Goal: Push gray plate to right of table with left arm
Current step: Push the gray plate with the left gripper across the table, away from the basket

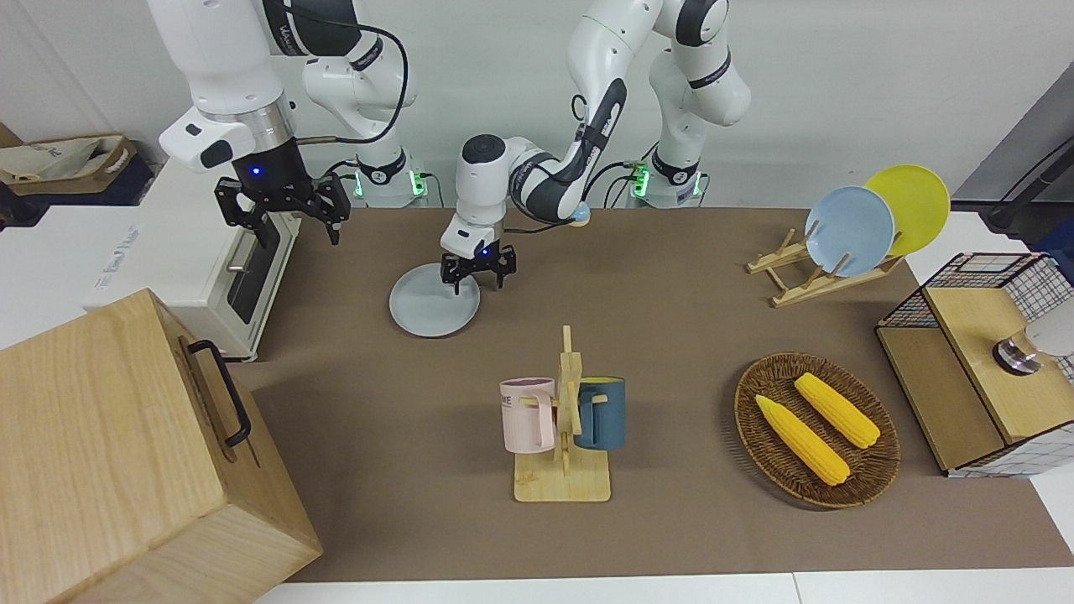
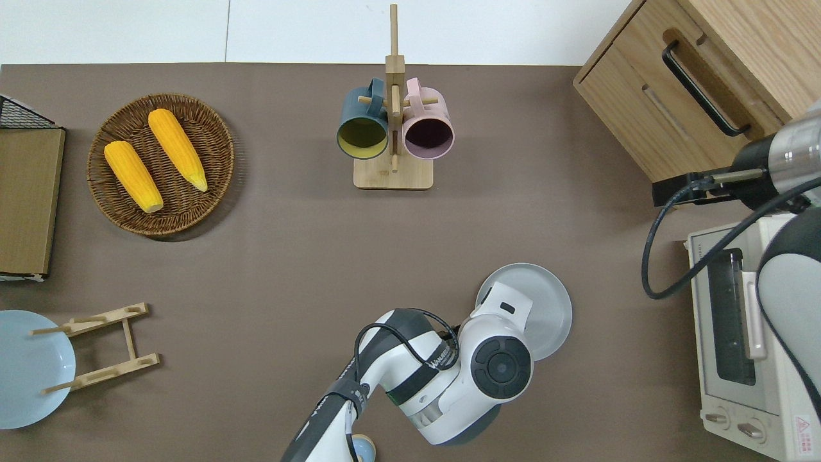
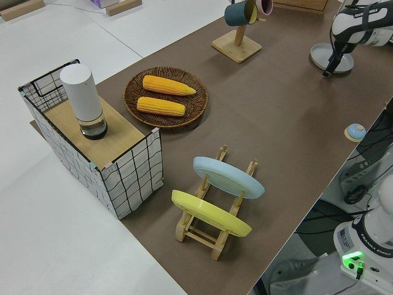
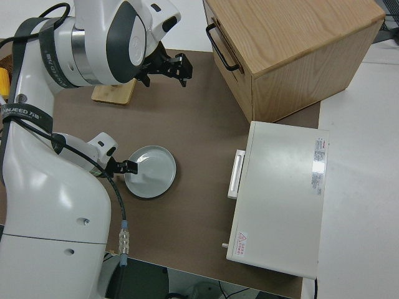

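From the front, the gray plate lies flat on the table, toward the right arm's end and fairly near the robots. The left gripper hangs low at the plate's rim, on the side facing the left arm's end of the table. Its fingers look spread wide, with nothing between them. So the plate lies toward the right arm's end from the gripper, which looks like the right way to push. The right gripper is parked, jaws spread and empty.

From above, the left arm's wrist covers part of the gray plate, so I cannot see the fingertips. Bare brown cloth lies between the plate and the white oven, so there is room to slide. The wooden box sits farther from the robots, off the push path.

From the left side, the left gripper touches or nearly touches the plate's rim; I cannot tell which.

From the right side, the round gray plate has open cloth between it and the oven. The push should stop short of the oven.
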